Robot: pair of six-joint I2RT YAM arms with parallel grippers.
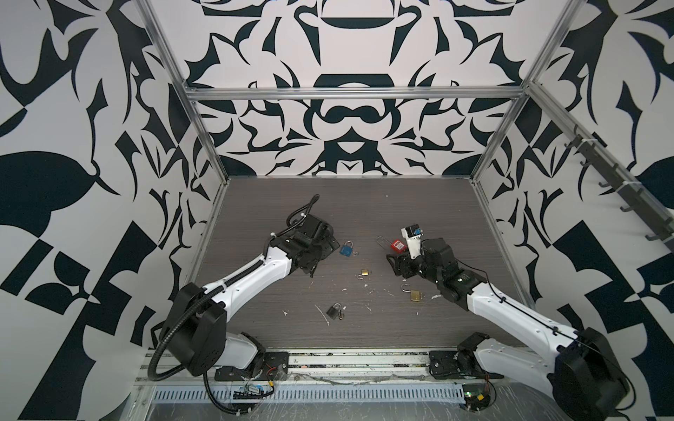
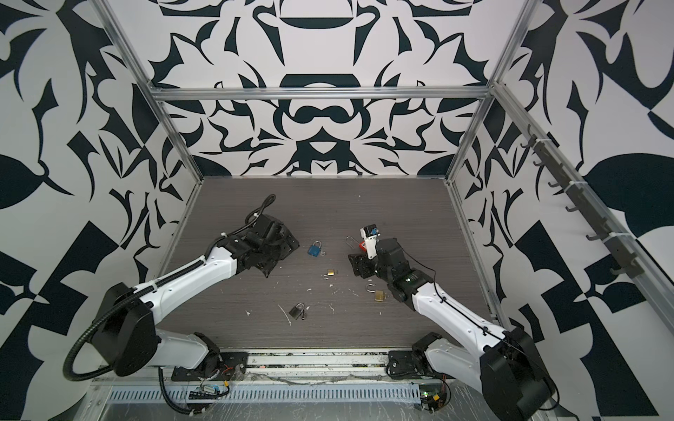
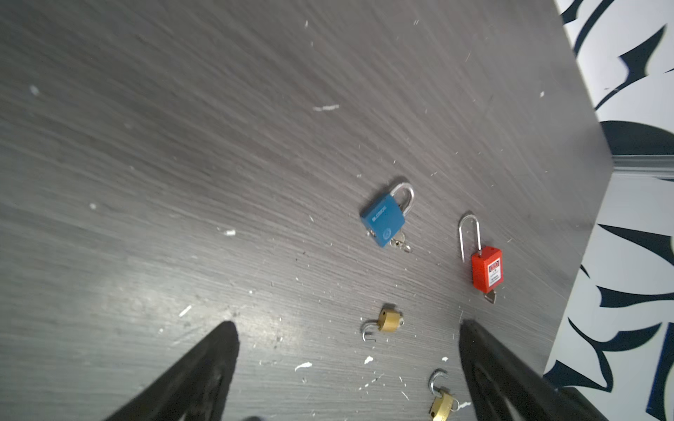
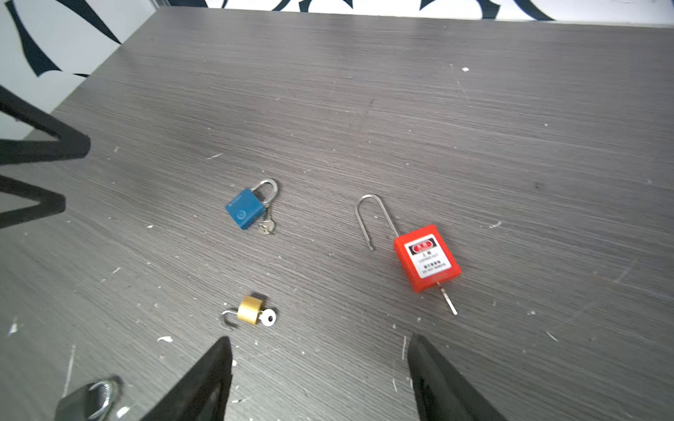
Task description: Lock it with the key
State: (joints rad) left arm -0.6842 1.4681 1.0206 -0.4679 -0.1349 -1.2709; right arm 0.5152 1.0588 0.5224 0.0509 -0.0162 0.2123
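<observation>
A red padlock (image 4: pixel 426 257) lies flat on the table with its long shackle swung open and a key (image 4: pixel 448 300) in its base. My right gripper (image 4: pixel 321 337) stands open just short of it, with nothing between the fingers; in a top view it (image 1: pixel 392 265) is beside the red padlock (image 1: pixel 398 245). A blue padlock (image 3: pixel 384 218) with its shackle shut and a key in it lies ahead of my left gripper (image 3: pixel 346 324), which is open and empty. A small brass padlock (image 4: pixel 250 310) lies open with a key in it.
A larger brass padlock (image 1: pixel 414 293) lies open close to my right arm. A dark grey padlock (image 1: pixel 333 311) with a key lies nearer the front edge. White flecks dot the dark wood-grain table (image 1: pixel 364 204). Patterned walls and metal frame posts close in three sides.
</observation>
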